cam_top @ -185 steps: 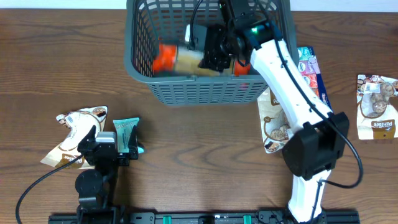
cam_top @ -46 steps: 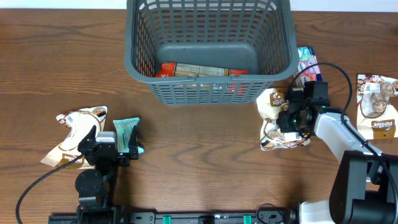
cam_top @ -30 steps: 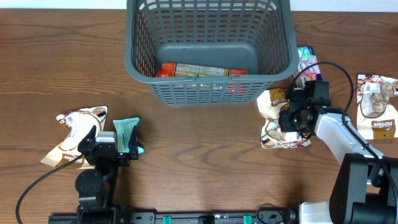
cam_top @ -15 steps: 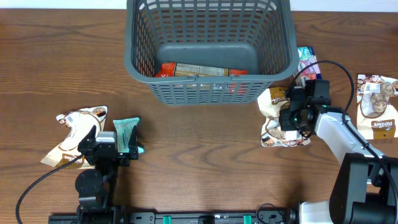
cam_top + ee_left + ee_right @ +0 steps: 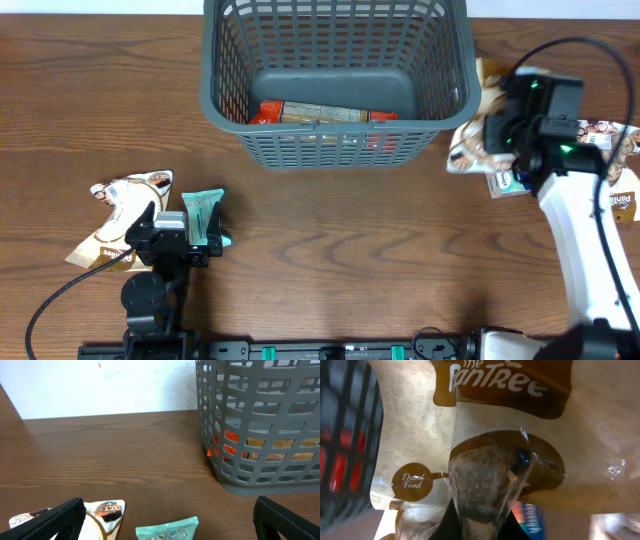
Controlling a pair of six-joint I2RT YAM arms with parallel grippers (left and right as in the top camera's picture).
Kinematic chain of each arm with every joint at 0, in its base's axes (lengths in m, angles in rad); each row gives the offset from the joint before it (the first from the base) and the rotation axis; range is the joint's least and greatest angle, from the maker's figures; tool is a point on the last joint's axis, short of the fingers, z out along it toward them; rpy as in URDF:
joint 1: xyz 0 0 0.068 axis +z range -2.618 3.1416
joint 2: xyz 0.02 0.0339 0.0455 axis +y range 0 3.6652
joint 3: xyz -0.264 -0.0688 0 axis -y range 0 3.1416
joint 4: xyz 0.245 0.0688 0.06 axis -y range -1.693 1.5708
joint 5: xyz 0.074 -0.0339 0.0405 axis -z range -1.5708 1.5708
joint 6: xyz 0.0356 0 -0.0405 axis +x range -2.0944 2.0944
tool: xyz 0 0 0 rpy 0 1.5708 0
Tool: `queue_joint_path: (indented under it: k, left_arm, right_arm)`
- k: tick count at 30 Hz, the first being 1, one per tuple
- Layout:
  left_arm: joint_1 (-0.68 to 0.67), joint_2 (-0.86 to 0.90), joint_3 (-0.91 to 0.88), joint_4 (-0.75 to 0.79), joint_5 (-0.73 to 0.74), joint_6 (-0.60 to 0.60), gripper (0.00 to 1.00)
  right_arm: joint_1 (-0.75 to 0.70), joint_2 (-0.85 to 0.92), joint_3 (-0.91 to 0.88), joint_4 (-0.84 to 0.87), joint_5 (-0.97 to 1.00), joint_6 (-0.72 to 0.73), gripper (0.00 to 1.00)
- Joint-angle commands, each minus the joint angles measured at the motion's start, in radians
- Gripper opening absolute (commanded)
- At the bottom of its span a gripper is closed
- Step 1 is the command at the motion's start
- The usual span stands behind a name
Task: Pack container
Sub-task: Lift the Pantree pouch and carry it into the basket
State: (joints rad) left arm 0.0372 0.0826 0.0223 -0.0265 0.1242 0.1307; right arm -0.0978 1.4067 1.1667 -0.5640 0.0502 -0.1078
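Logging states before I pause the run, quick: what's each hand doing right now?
Left hand: open, holding nothing.
Right hand: closed on a snack pouch.

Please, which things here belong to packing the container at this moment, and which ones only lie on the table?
In the job now: container; orange packet inside it; held pouch, clamped by the right gripper beside the container.

Lying untouched, probably for later: left pouch; teal packet; far-right pouch.
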Motion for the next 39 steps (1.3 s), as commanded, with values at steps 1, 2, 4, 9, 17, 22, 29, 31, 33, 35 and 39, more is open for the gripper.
queue_joint_path:
  k: [1, 2, 4, 9, 17, 22, 29, 31, 33, 35, 39]
  left_arm:
    - [-0.004, 0.000, -0.016, -0.033, 0.019, -0.009, 0.99]
    - [-0.004, 0.000, -0.016, -0.033, 0.019, -0.009, 0.99]
    - [-0.004, 0.000, -0.016, -0.033, 0.019, -0.009, 0.99]
    - [-0.004, 0.000, -0.016, -0.033, 0.019, -0.009, 0.99]
    - [-0.004, 0.000, -0.016, -0.033, 0.019, -0.009, 0.99]
    - [-0.004, 0.000, -0.016, -0.033, 0.019, -0.009, 0.99]
    - [-0.004, 0.000, -0.016, -0.033, 0.019, -0.009, 0.99]
    - [-0.004, 0.000, -0.016, -0.033, 0.019, -0.009, 0.98]
    - [-0.004, 0.000, -0.016, -0.033, 0.019, -0.009, 0.99]
    - [-0.004, 0.000, -0.016, -0.033, 0.019, -0.009, 0.99]
    - [-0.004, 0.000, -0.016, -0.033, 0.019, -0.009, 0.99]
  right_arm:
    - [0.001, -0.048, 0.053, -0.002, 0.151, 0.087, 0.01]
    - [0.000, -0.061, 0.066, 0.000, 0.164, 0.092, 0.01]
    - [-0.001, -0.087, 0.095, 0.013, 0.188, 0.092, 0.01]
    - [0.002, -0.127, 0.162, 0.068, 0.159, 0.057, 0.01]
    - [0.031, -0.132, 0.308, 0.105, -0.286, -0.281, 0.01]
    - [0.116, -0.114, 0.385, 0.105, -0.459, -0.478, 0.01]
    - [0.274, 0.026, 0.512, 0.031, -0.259, -0.657, 0.01]
    - [0.311, 0.086, 0.563, -0.010, -0.201, -0.704, 0.01]
    - [0.337, 0.140, 0.612, -0.045, -0.196, -0.729, 0.01]
    - [0.362, 0.192, 0.650, -0.069, -0.197, -0.752, 0.01]
    - [0.415, 0.276, 0.674, -0.101, -0.200, -0.897, 0.01]
